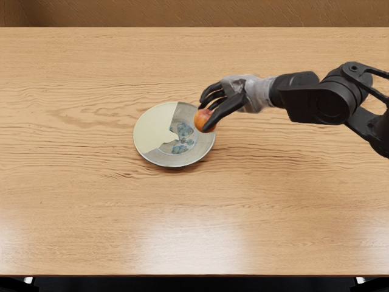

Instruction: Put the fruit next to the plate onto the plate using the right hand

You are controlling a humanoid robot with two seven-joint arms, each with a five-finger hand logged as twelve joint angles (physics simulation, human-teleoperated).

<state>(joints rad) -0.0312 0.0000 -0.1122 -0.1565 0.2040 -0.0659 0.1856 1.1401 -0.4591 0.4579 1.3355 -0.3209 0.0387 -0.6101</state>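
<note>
A shallow cream and grey plate [153,129] with a blue-green pattern lies near the middle of the wooden table. A small orange-red fruit [200,119] is held over the plate's right rim. My right hand [214,107] reaches in from the right edge with its dark fingers curled round the fruit, thumb below and fingers above. The fruit's right side is hidden by the fingers. Whether the fruit touches the plate I cannot tell.
The wooden table [194,213] stretches wide on all sides of the plate. The right forearm [316,97] hangs over the table's right part. A brown wall runs along the table's far edge.
</note>
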